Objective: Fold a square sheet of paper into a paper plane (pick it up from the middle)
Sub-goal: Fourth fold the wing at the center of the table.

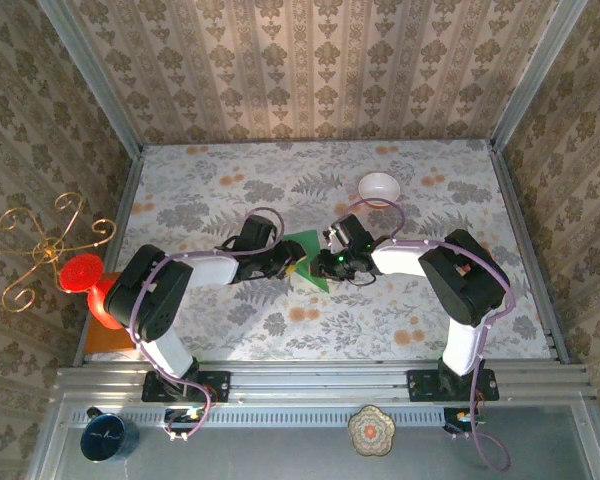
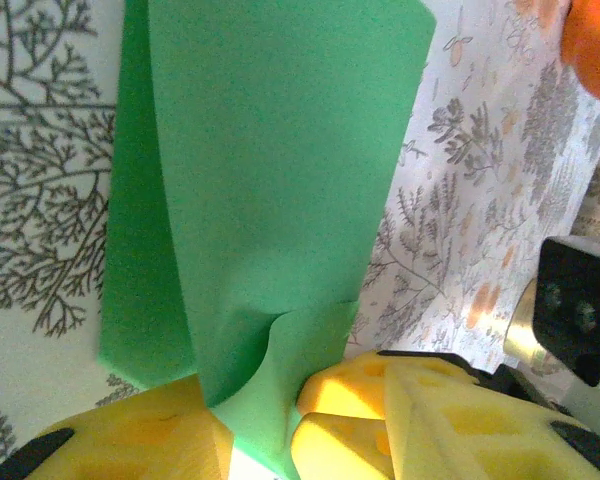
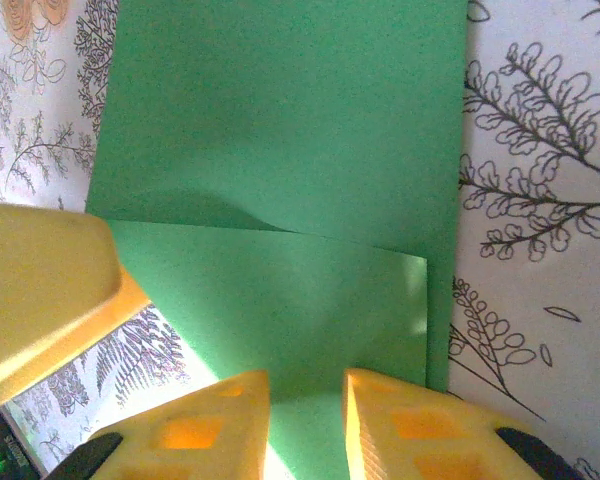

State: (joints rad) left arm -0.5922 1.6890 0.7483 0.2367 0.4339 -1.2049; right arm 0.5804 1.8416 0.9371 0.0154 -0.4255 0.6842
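Observation:
The square sheet of paper [image 1: 308, 248] is bright green and partly folded, lying mid-table between both arms. In the left wrist view the paper [image 2: 270, 150] has one layer rising off the cloth and running into my left gripper [image 2: 263, 432], which is closing on its near edge. My left gripper [image 1: 294, 262] sits at the sheet's left side. My right gripper [image 1: 330, 262] is at its right side. In the right wrist view the paper [image 3: 280, 130] shows a folded flap lying flat, and my right gripper [image 3: 307, 425] stands narrowly open over its near edge.
A white bowl [image 1: 379, 187] stands behind the right gripper. A red and orange object [image 1: 90, 285] and a gold wire stand [image 1: 40, 250] are at the left edge. The other arm's yellow finger [image 3: 40, 290] is close beside the paper. Patterned walls enclose the table.

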